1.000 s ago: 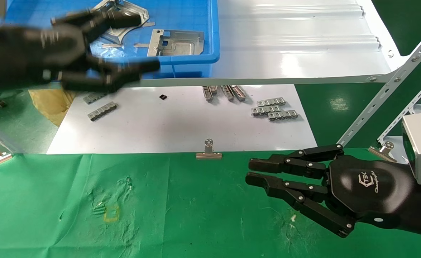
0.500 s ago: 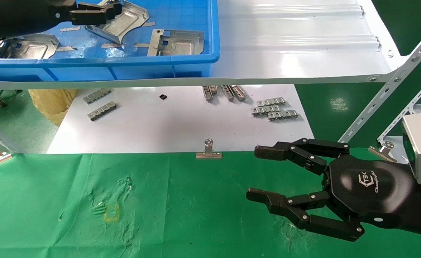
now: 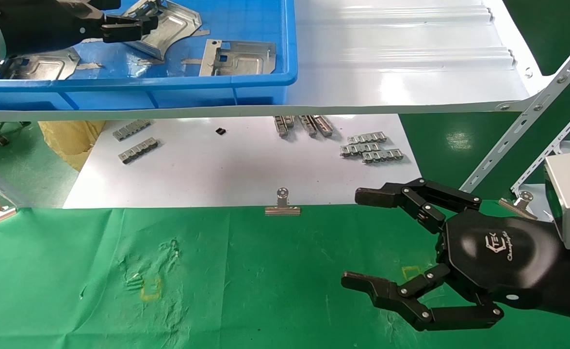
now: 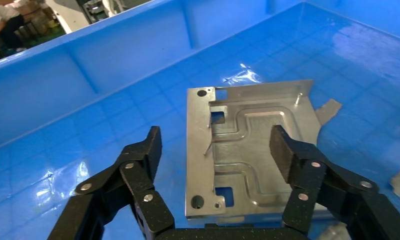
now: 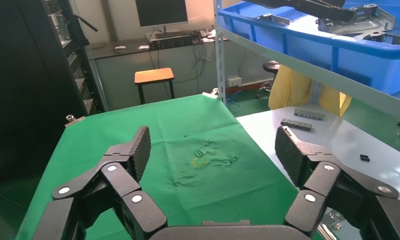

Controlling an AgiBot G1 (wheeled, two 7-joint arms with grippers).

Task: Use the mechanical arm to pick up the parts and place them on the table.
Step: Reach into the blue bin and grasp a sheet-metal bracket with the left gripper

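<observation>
Three silvery parts lie in the blue bin (image 3: 168,82): one at its left front (image 3: 47,65), one at the back (image 3: 171,24), one at the right (image 3: 238,58). My left gripper (image 3: 129,25) reaches into the bin from the left. In the left wrist view it (image 4: 218,147) is open and empty, its fingers either side of a flat part (image 4: 248,150) and above it. My right gripper (image 3: 357,238) is open wide and empty, hovering over the right side of the green table (image 3: 246,271). It also shows in the right wrist view (image 5: 214,147).
The bin stands on a white shelf (image 3: 401,63) above a white board (image 3: 246,169) carrying grey link strips (image 3: 372,148). A binder clip (image 3: 282,203) pins the cloth's far edge. Slotted metal struts (image 3: 517,135) rise at the right. Yellow marks (image 3: 150,288) sit on the cloth.
My left gripper has moved from in front of the bin into it and is closing over a part. My right gripper has opened from nearly shut to wide.
</observation>
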